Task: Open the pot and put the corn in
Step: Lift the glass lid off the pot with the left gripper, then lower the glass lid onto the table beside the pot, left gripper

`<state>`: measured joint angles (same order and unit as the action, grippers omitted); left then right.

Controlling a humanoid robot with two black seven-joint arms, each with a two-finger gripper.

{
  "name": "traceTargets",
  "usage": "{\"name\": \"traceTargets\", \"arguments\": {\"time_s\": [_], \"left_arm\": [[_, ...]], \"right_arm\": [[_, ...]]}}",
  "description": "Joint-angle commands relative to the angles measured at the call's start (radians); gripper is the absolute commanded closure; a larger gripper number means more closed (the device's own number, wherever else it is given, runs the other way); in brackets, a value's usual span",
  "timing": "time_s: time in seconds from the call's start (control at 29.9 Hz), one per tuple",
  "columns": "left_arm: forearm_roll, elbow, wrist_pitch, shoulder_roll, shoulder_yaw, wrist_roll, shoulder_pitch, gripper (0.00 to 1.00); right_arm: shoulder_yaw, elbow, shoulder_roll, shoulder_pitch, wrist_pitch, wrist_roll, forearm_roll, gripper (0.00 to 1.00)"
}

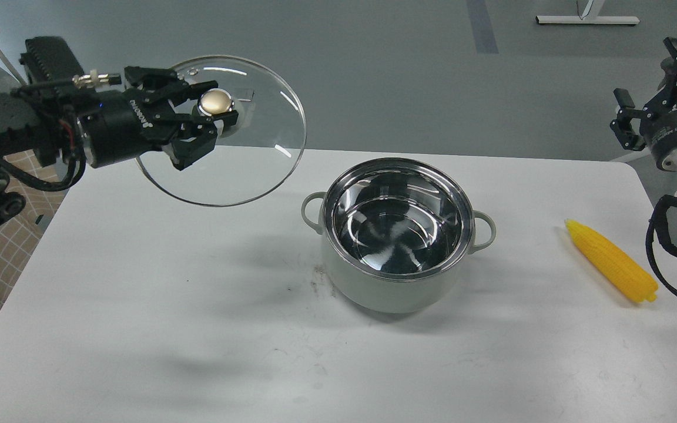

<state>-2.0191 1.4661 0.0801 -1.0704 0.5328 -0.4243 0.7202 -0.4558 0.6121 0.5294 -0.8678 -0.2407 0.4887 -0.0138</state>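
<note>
The round grey-green pot (398, 235) with a shiny steel inside sits open and empty on the white tabletop (138, 305). Up to its left, the left end effector (212, 126) grips the gold knob of the round glass lid (256, 158). The bright yellow corn cob (611, 260) lies to the pot's right; the right end effector (626, 126) is open.

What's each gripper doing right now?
Left gripper: closed on the glass lid by its knob, lifted.
Right gripper: holds nothing; open.

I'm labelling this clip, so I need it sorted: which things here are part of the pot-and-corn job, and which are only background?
Part of the job:
pot, open and empty on the table
glass lid, held up by its gold knob in the left gripper
corn, lying at the table's right edge
right gripper, holding nothing

Background:
white table
white stand base on the floor
</note>
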Motion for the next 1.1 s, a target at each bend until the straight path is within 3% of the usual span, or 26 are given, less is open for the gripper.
{"name": "traceTargets", "arguments": {"time_s": [0.0, 0.17, 0.3, 1.07], "left_arm": [[0.002, -0.065, 0.145, -0.011, 0.009, -0.005, -0.126, 0.80], [0.002, -0.241, 0.303, 0.042, 0.006, -0.008, -0.249, 0.81], [0.002, -0.366, 0.382, 0.108, -0.007, -0.011, -0.312, 0.81], [0.065, -0.549, 0.388, 0.303, -0.008, -0.019, -0.386, 0.78]], "right_arm": [[0.000, 0.000, 0.000, 0.003, 0.000, 0.000, 0.000, 0.00], [0.000, 0.000, 0.000, 0.003, 0.000, 0.000, 0.000, 0.00], [0.000, 0.000, 0.000, 0.012, 0.000, 0.000, 0.000, 0.00], [0.000, 0.002, 0.000, 0.032, 0.000, 0.000, 0.000, 0.00]]}}
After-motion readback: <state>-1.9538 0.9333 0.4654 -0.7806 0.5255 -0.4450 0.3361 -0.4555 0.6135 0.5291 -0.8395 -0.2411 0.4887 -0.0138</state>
